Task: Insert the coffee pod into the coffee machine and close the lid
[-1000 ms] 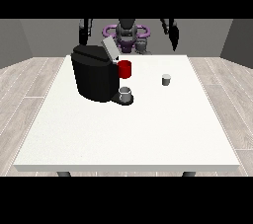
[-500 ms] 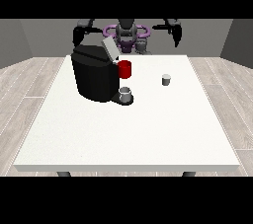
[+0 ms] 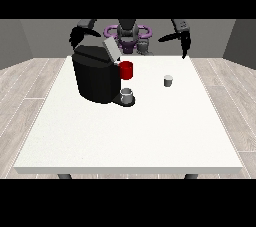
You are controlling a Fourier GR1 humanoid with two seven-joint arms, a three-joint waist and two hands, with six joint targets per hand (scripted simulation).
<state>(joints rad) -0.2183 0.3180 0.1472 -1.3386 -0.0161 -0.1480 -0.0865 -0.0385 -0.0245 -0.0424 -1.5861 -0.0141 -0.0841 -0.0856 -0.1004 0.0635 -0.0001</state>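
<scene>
A small grey coffee pod point(image 3: 168, 80) stands upright on the white table point(image 3: 150, 131), right of centre. The black coffee machine point(image 3: 97, 76) sits at the back left with its grey lid point(image 3: 111, 49) tilted up and open. On the machine's drip base stands a grey cup point(image 3: 128, 94). The hand at the view's right point(image 3: 184, 46) hangs in the air above the table's far right edge, fingers straight and pointing down, holding nothing, well behind the pod. The hand at the view's left point(image 3: 78, 35) is raised behind the machine's top, partly hidden by it.
The machine's red pod holder is at its upper right, beside the lid. The robot's purple and grey torso point(image 3: 128, 36) is behind the far table edge. The near half of the table is bare white surface.
Both arms have lifted from the robot's sides and spread outward. The hand at the view's right has come forward and lower over the far table edge. Pod and machine have not moved.
</scene>
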